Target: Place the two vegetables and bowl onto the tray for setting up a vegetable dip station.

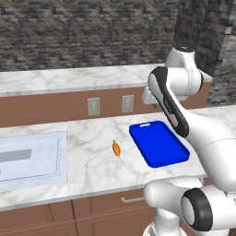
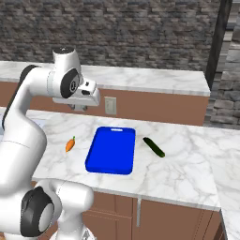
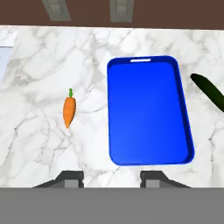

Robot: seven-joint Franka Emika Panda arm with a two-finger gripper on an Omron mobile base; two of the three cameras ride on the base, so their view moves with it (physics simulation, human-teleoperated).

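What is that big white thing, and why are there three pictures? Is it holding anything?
It's a robot arm with a two-finger gripper, standing at a kitchen counter. Two pictures come from cameras behind the arm, one on each side. The third comes from a camera on its hand, looking down. On the counter lie a blue tray, an orange carrot on one side of it, and a dark green vegetable on the other. The tray has nothing on it yet. The fingers are apart and hold nothing.
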